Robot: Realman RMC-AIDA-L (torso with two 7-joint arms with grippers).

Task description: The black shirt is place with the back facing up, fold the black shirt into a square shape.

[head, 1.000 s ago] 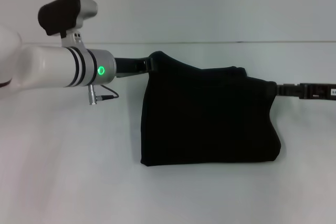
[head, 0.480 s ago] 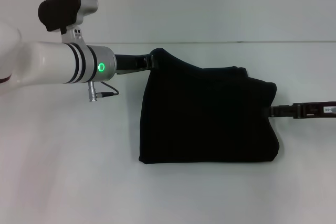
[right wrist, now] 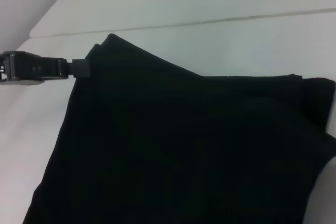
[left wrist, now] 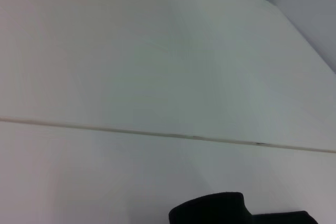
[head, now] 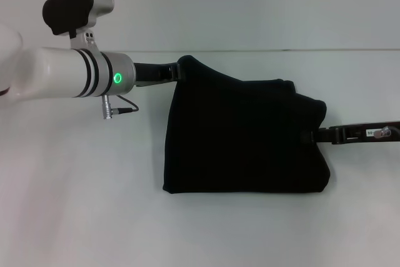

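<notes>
Fingers of left gripper (head: 177, 71) pinch black shirt (head: 244, 136) corner; right gripper (head: 315, 133) state unclear.

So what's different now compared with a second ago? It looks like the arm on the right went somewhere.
The right pincer slid down along the black shirt's right edge, toward the robot, from near the far corner to about mid-edge. The shirt's near-left corner crept a little outward. The left pincer stayed at the far-left corner, the shirt kept its folded shape on the white table, and nothing was visibly let go.

Black shirt (head: 244, 139), folded, on table
</notes>
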